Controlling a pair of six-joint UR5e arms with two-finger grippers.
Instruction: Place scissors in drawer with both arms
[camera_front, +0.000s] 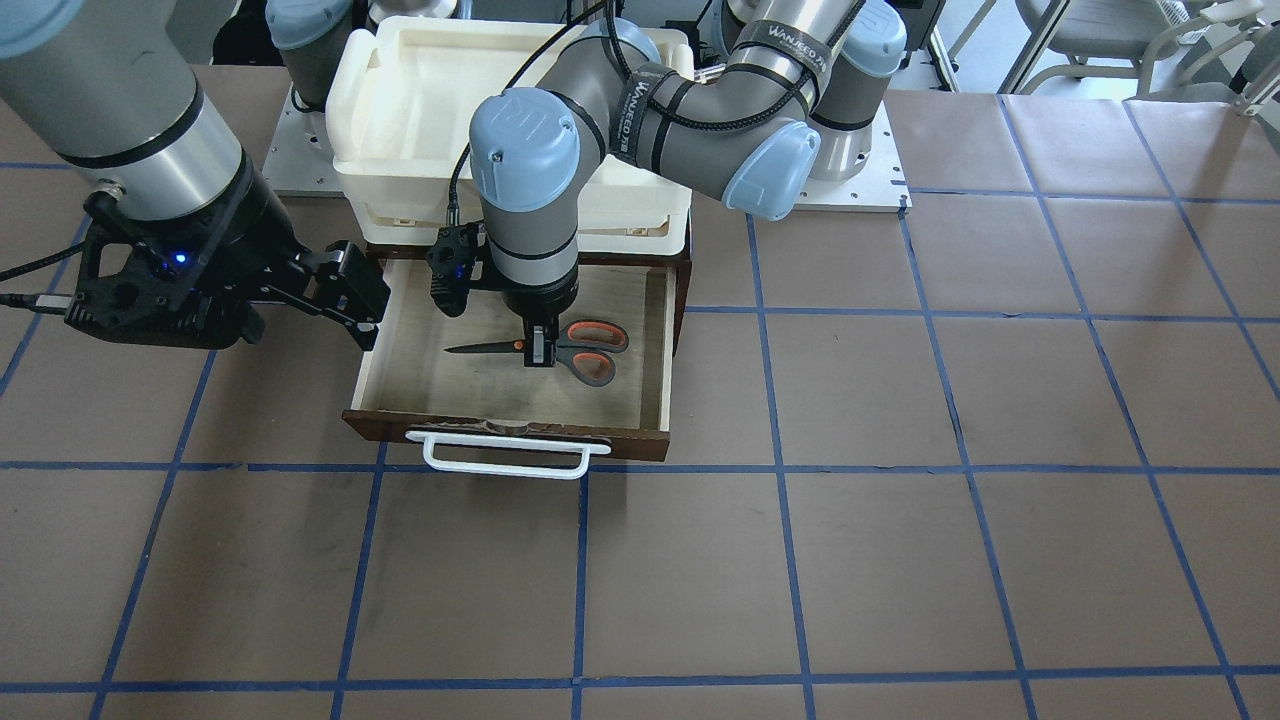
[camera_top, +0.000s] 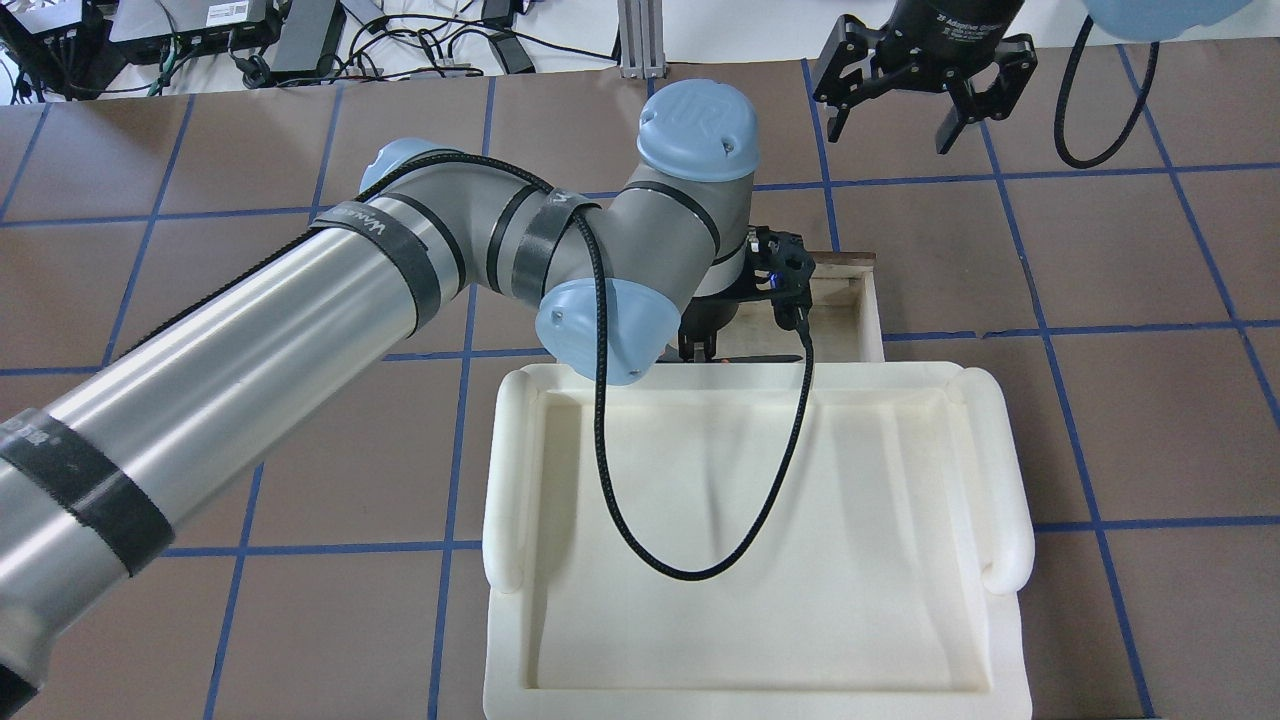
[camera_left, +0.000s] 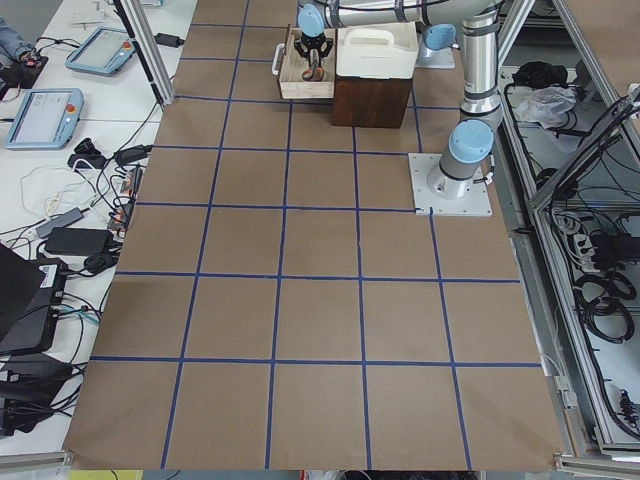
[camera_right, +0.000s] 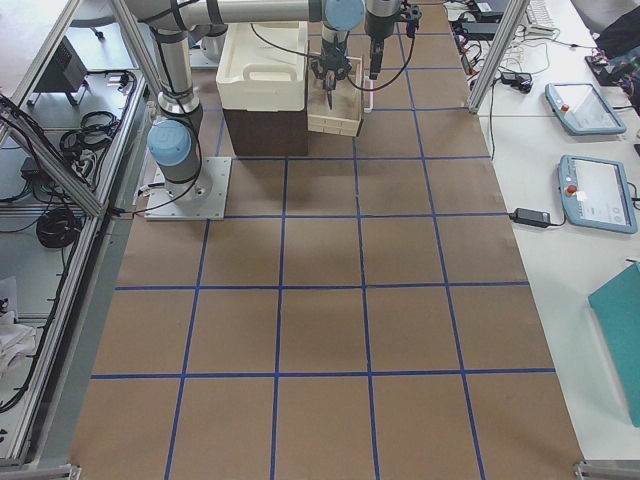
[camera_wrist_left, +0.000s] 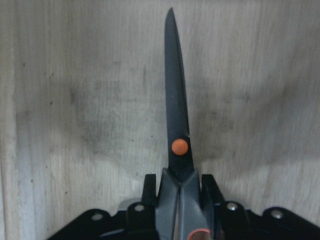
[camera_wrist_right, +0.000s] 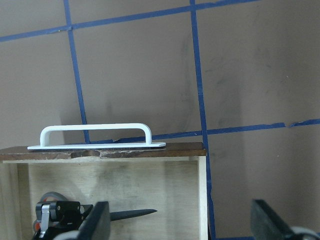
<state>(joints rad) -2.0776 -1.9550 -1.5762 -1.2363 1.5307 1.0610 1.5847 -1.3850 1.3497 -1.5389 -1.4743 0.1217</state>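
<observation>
From your side of the table: the right gripper (camera_front: 355, 292) hangs at the drawer's (camera_front: 640, 437) outer wall, jaws spread wide, holding nothing. The scissors (camera_front: 566, 352) are level inside the open drawer, blades pointing toward that gripper. The left gripper (camera_front: 541, 350) stands vertical over them, clamped just behind the pivot.

Above the cream-white plastic tub (camera_top: 1000, 470): grey-silver tubular left arm (camera_top: 250, 340), light blue round joint caps embossed "UR", black "WANJEED" straps binding a looping black cable, black two-finger left hand (camera_front: 541, 352). Beside the tub: matching right arm (camera_front: 130, 110), black skeletal right hand (camera_top: 893, 120), blue indicator light.
</observation>
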